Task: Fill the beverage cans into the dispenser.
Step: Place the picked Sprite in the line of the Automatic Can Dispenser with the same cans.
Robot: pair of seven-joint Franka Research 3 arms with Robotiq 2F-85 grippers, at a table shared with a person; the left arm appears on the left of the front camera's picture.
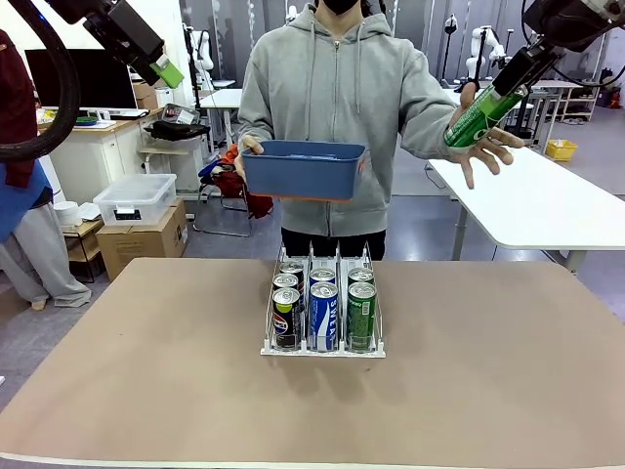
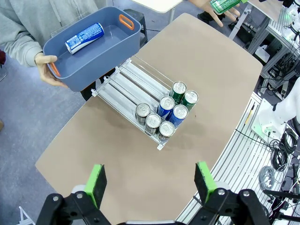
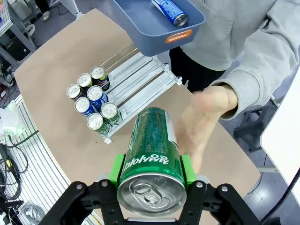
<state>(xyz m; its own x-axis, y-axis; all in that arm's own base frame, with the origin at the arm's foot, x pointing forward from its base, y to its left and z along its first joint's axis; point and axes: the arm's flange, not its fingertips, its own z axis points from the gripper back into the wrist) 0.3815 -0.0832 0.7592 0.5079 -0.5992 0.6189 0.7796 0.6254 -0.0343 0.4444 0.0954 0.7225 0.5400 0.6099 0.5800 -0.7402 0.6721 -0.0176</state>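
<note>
1. The robot's right hand [image 3: 152, 172] is clamped on a green can [image 3: 150, 140] with a silver top. It holds the can tilted, high over the worktop's [image 1: 146, 371] far right, just beside the person's open palm [image 1: 485, 147].
2. The robot's left hand [image 2: 151, 182] hangs wide, holding nothing.
3. The dispenser [image 2: 125, 84], clear with a white base, sits mid-worktop. Seven upright cans crowd its near end: three black Pepsi cans [image 2: 152, 121], two blue-and-white cans [image 2: 178, 112] and two green cans [image 2: 190, 98].
4. The person holds a blue bin [image 2: 101, 54] beyond the dispenser's far end, with one blue-and-white can [image 2: 84, 37] lying inside.
</note>
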